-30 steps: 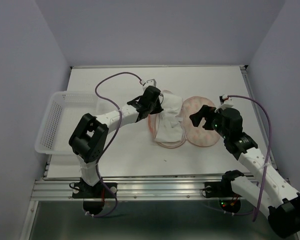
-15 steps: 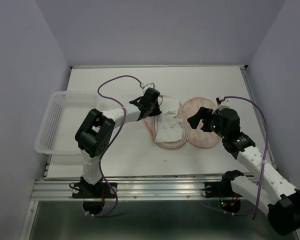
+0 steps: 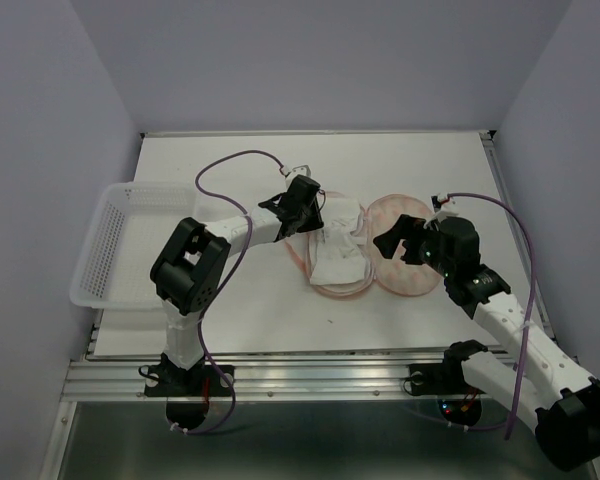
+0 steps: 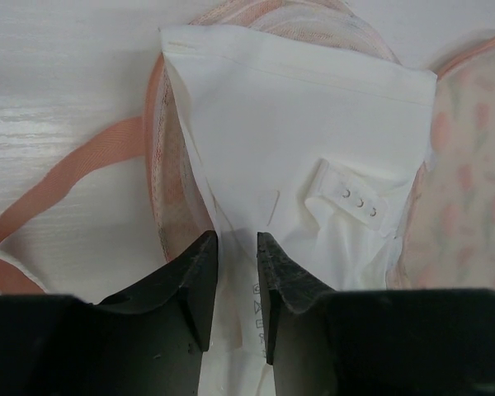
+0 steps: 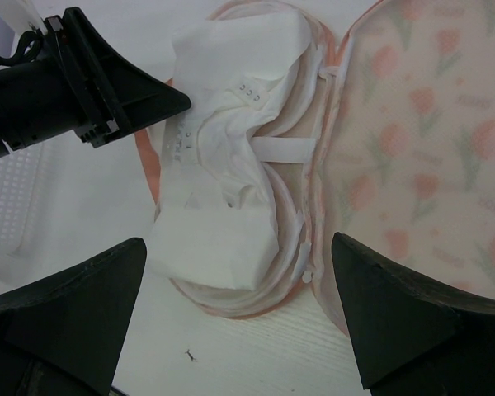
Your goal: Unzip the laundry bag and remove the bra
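The laundry bag lies unzipped and spread flat mid-table, its printed lining facing up. The white bra rests in the bag's left half. My left gripper is at the bra's far-left edge; in the left wrist view its jaws stand narrowly apart with a fold of the bra and its care label loose between them. The bag's pink loop lies to the left. My right gripper is wide open above the bag's near part, touching nothing.
A clear plastic mesh basket stands at the table's left edge, just left of the left arm. White walls close in the table at the back and both sides. A small dark speck lies on the table in front of the bag.
The left gripper lowered slightly with the bra's edge; the bra now lies flatter in the bag's left half. The right gripper stayed about in place over the bag.
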`<state>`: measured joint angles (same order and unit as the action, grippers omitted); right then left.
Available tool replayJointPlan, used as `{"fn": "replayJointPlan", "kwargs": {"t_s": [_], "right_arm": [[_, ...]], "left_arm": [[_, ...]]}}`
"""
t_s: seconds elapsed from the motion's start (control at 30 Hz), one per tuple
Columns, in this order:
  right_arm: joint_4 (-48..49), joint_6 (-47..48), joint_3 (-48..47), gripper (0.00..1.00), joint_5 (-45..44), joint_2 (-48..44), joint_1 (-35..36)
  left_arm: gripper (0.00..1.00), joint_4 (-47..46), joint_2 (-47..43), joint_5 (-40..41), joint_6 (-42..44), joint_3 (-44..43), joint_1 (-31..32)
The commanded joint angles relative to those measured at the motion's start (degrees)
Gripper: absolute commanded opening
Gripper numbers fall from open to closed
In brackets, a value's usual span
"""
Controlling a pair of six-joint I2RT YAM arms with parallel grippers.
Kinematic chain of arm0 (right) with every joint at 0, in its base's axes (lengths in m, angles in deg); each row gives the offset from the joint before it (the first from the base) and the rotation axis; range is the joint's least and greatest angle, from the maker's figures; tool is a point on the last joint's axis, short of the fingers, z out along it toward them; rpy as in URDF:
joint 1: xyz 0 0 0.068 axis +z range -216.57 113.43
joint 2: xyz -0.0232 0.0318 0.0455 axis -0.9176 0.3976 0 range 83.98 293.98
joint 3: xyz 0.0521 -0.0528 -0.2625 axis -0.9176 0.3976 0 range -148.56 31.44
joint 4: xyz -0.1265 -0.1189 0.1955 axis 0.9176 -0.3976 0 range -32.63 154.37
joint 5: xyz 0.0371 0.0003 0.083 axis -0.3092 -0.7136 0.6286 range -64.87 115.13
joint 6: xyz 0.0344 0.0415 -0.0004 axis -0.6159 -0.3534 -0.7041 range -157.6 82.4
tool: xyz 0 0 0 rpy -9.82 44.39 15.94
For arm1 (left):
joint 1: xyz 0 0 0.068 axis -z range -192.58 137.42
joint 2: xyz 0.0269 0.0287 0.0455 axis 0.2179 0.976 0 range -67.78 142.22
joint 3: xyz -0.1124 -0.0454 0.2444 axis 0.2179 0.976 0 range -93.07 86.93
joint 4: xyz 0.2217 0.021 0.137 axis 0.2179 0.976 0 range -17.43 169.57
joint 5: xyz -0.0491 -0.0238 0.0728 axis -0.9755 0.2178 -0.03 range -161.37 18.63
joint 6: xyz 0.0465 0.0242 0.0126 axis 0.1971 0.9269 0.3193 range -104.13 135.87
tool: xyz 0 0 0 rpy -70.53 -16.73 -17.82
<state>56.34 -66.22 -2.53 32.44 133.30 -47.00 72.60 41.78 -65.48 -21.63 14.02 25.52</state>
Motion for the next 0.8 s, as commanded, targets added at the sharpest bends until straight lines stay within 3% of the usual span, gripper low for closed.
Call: {"fn": "replayJointPlan", "kwargs": {"t_s": [0.0, 0.33, 0.5, 0.77], "right_arm": [[3.9, -0.56, -0.04, 1.0, 0.86, -0.28, 0.2], [3.81, -0.47, 0.49, 1.0, 0.86, -0.89, 0.2], [3.9, -0.47, 0.49, 1.0, 1.04, -0.8, 0.2], [3.9, -0.29, 0.93, 1.0, 0.6, -1.6, 0.2]], "left_arm": [[0.36, -1.0, -3.04, 0.7, 0.32, -0.57, -0.4], [0.19, -1.7, -2.33, -0.27, -0.3, -0.48, -0.4], [0.0, -1.79, -3.12, 0.0, 0.05, -0.48, -0.4], [0.0, -4.51, -9.62, -0.79, 2.25, 1.8, -0.14]]}}
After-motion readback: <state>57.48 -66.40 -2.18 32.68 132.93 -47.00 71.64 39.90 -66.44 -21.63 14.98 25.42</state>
